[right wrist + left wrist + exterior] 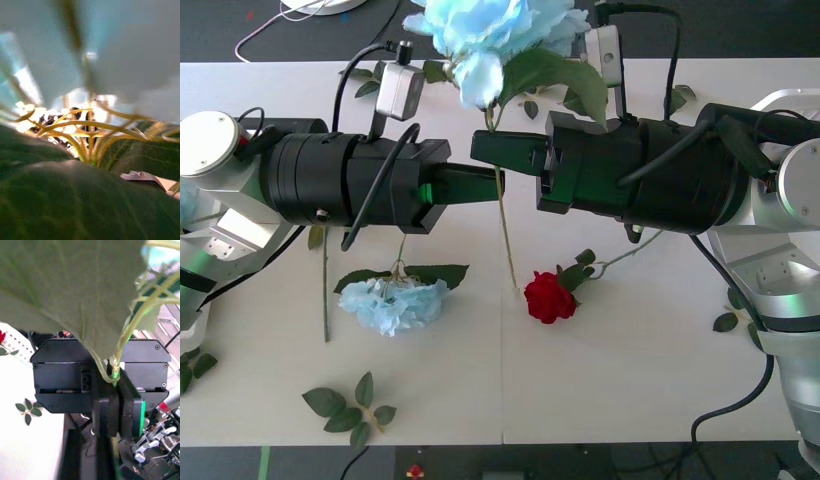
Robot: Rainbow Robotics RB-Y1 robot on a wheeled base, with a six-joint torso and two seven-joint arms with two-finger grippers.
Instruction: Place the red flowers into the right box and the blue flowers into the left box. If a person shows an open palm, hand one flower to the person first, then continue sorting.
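A pale-blue flower is held upright above the table, its thin stem hanging down. Both grippers meet at that stem. My right gripper comes from the right and is shut on the stem just under the broad leaf. My left gripper is open at the same stem a little lower. In the left wrist view the stem runs between shut black fingers. A second blue flower and a red rose lie on the table. A lattice wall of the right box shows; the left box is out of view.
A loose leaf sprig lies near the table's front edge, and a bare stem lies left of the fallen blue flower. More leaves sit by the right arm. A white cable lies beyond the far edge.
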